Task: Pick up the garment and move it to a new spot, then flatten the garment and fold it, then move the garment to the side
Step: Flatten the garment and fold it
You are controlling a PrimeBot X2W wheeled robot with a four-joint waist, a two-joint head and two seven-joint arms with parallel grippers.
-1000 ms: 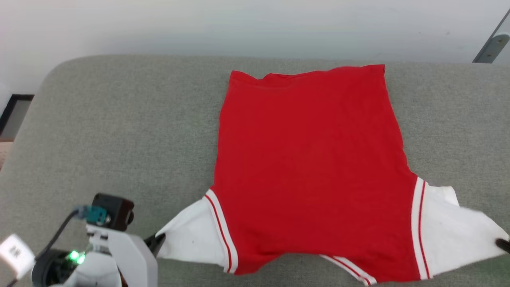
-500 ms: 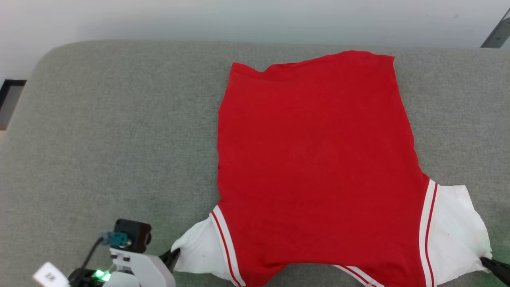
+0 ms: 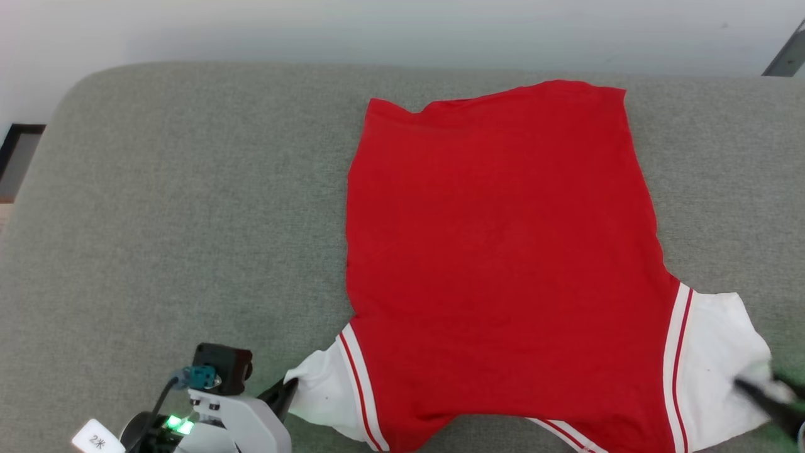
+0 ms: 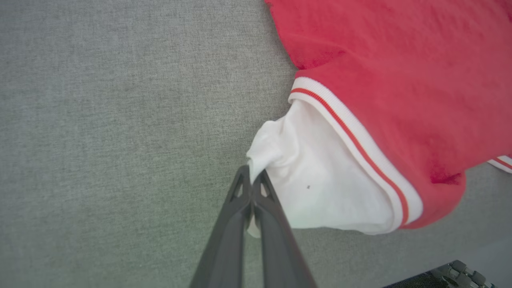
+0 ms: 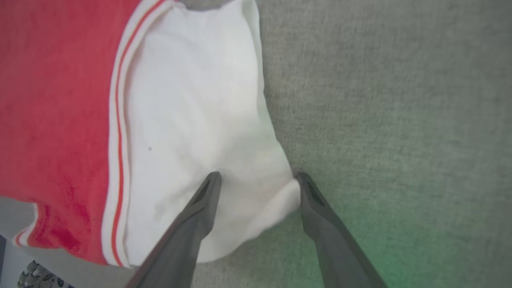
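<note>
Red garment [image 3: 503,251] spread flat on grey upholstered surface [image 3: 188,220], pale wall [image 3: 377,31] beyond; left gripper [image 4: 251,176] clamped on white sleeve corner at its fingertips; right gripper [image 5: 258,176] spread wide, straddling opposite sleeve tip, perhaps touching.

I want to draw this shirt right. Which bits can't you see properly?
Head view: the garment runs off the bottom edge of the picture.
Head view: the right gripper is blurred and cut off by the corner.
Left wrist view: the cloth pinched in the shut left gripper is hidden by its fingers.
</note>
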